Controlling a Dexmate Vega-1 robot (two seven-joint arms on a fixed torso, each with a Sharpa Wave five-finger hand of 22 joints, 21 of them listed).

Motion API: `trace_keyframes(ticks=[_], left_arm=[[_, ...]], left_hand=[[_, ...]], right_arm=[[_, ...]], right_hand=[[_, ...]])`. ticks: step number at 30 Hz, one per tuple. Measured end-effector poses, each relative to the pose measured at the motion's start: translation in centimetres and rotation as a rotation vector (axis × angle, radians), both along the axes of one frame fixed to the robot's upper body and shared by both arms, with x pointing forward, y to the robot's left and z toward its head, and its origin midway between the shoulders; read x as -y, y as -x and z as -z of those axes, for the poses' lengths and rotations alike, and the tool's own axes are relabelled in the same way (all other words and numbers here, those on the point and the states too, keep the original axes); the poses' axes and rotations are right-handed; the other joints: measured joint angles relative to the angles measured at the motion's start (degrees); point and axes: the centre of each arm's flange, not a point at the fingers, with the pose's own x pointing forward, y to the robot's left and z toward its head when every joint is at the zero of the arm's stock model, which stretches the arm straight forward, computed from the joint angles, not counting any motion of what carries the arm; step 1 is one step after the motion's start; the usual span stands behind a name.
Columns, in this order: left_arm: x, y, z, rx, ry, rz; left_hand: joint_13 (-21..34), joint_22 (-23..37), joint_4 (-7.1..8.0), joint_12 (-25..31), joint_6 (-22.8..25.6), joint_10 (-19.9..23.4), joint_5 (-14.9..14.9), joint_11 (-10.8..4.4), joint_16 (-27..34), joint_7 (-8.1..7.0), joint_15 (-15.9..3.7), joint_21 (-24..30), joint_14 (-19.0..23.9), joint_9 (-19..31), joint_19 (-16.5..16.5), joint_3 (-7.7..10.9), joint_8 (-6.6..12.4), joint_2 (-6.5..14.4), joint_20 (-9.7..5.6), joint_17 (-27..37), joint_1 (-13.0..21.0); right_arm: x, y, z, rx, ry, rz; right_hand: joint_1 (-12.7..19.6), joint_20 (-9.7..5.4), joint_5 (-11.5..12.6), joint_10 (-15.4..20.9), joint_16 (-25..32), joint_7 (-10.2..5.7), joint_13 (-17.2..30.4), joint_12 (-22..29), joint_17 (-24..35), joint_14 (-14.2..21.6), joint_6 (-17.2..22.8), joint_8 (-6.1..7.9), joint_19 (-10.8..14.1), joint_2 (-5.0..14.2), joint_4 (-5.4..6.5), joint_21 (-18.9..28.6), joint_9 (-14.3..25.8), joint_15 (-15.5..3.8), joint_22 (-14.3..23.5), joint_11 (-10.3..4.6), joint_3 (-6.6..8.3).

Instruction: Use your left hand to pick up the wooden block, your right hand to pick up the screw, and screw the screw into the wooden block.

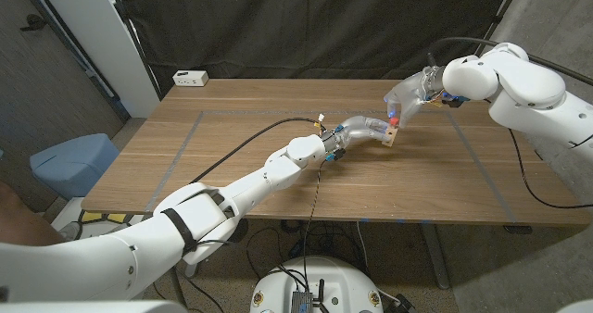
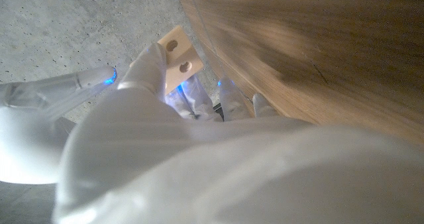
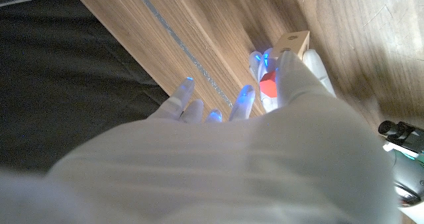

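Left hand (image 1: 359,128) gripped the wooden block (image 1: 391,134) above the table (image 1: 232,146); right hand (image 1: 408,98) reached for the red-headed screw (image 3: 268,85) against it. A white box (image 1: 189,78) sat at the far corner.
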Motion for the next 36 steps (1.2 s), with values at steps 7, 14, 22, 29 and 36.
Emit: trace_keyframes(ticks=[7,14,22,29,36], left_arm=[[0.11,0.18,-0.05,0.005,-0.001,0.005],[0.13,0.29,-0.05,0.007,-0.002,0.007],[0.17,0.34,-0.01,0.006,-0.004,0.008],[0.19,0.35,0.03,0.005,-0.006,0.009],[0.2,0.33,0.12,0.003,-0.008,0.01]], left_hand=[[0.0,0.0,0.0,0.0,0.0,0.0,0.0,0.0,0.0,0.0,0.0,0.0,0.0,0.0,0.0,0.0,-0.01,0.0,0.0,0.1,0.0],[0.0,0.0,0.0,0.0,0.0,0.0,0.0,0.01,0.0,0.0,0.0,0.0,0.0,0.0,0.0,0.0,-0.15,0.1,0.0,0.2,0.1],[0.0,0.0,0.0,0.0,0.0,-0.1,0.0,0.1,0.0,0.0,0.0,0.0,0.0,0.0,0.0,0.0,-0.22,0.2,0.0,0.2,0.2],[0.0,0.0,0.0,0.0,0.0,-0.1,0.2,0.12,0.0,0.0,0.0,0.0,0.0,0.0,0.0,0.0,-0.21,0.2,0.0,0.2,0.2],[0.0,0.0,0.0,0.0,0.0,-0.1,0.2,0.06,0.0,0.0,0.01,0.0,0.0,0.0,0.0,0.0,-0.21,0.2,0.0,0.1,0.2]], right_arm=[[-0.18,0.2,-0.2,-0.003,0.014,0.0],[-0.48,0.23,-0.32,-0.003,0.024,-0.005],[-0.6,0.12,-0.41,-0.006,0.032,-0.007],[-0.71,0.06,-0.52,-0.009,0.038,-0.008],[-0.77,-0.17,-0.58,-0.018,0.046,-0.007]], right_hand=[[-0.2,0.32,0.0,-0.6,0.0,0.01,0.0,0.0,0.0,-0.5,-0.6,-0.22,-0.3,-0.22,-0.07,0.0,-0.3,0.12,0.1,-0.01,-0.19],[-0.2,0.09,0.3,-0.5,0.0,0.05,0.0,0.2,-0.1,-0.5,0.9,0.13,-0.5,-0.22,-0.07,0.0,-0.3,0.12,0.1,-0.15,-0.19],[0.2,-0.94,0.3,0.2,0.0,0.03,0.0,0.7,-0.3,-0.2,3.3,1.33,-0.1,0.17,-0.25,0.1,-0.1,-0.08,0.1,-0.84,-0.01],[0.4,-1.14,0.3,0.9,0.0,-0.07,0.0,0.7,-0.3,0.2,4.9,1.96,0.1,0.35,-0.49,0.3,-0.1,-0.1,0.0,-1.02,0.22],[0.5,-1.12,0.3,1.2,0.3,0.2,0.0,0.7,-0.3,0.6,5.8,2.53,0.1,0.48,-0.49,0.3,-0.1,0.13,0.0,-1.31,0.22]])
